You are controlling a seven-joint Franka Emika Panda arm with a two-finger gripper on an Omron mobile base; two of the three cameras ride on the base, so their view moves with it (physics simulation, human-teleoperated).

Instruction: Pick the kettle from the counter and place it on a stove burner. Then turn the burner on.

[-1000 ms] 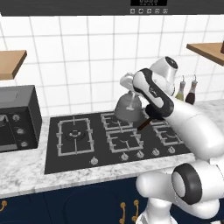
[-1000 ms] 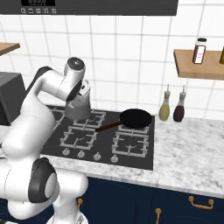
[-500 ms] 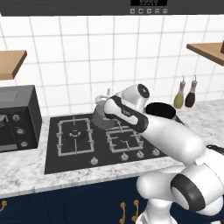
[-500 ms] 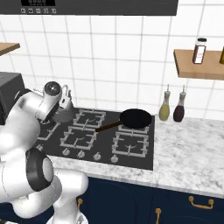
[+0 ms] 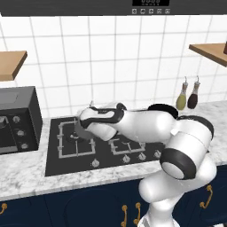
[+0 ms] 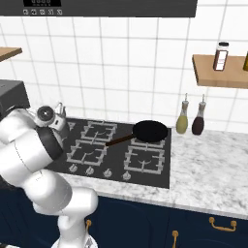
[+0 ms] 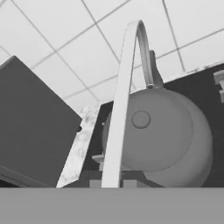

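Bright, even rendered light, soft faint shadows, no glare, slightly coarse close-up.

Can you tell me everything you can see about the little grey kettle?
The small squat grey metal kettle has a round body, a small round knob on top, and a thin pale arched wire handle. It stands upright at the left end of the black stove. The gripper's fingertips are hidden, so whether it grips the handle is unclear.
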